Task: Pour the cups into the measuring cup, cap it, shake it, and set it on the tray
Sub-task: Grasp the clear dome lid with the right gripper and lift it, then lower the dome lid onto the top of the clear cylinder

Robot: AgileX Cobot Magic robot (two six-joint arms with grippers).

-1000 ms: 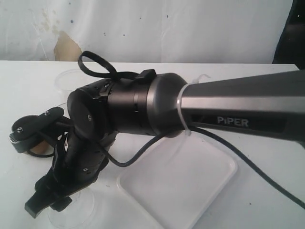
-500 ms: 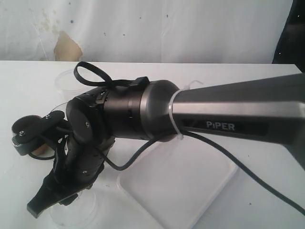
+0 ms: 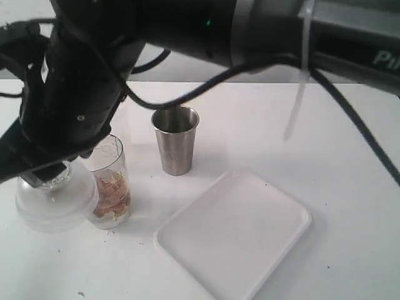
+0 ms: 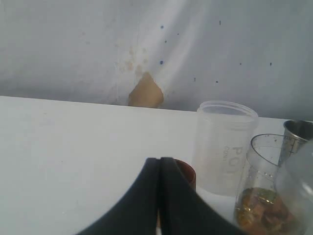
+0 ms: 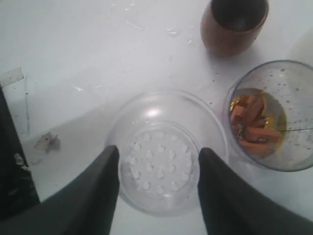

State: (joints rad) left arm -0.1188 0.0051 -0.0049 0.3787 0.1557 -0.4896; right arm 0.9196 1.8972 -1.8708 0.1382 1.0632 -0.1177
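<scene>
The measuring cup (image 3: 111, 181) stands uncapped at the left with brown-orange pieces in liquid; it also shows in both wrist views (image 5: 271, 115) (image 4: 261, 186). Its clear domed lid (image 3: 56, 203) is in the air beside it. My right gripper (image 5: 157, 166) holds the lid (image 5: 166, 147), one finger on each side of the neck. The steel tumbler (image 3: 175, 140) stands upright behind the cup. The brown-gold cup (image 5: 234, 24) and the frosted cup (image 4: 226, 147) stand further back. My left gripper (image 4: 160, 164) is shut on nothing, in front of the brown cup (image 4: 188, 174).
The white tray (image 3: 234, 231) lies flat to the right of the measuring cup with nothing on it. The right arm (image 3: 206, 31) spans the top of the exterior view. A white wall with a brown patch (image 4: 145, 93) backs the table.
The right arm has swung up toward the top of the exterior view, uncovering the measuring cup and the steel tumbler. Its gripper now holds the lid at the left.
</scene>
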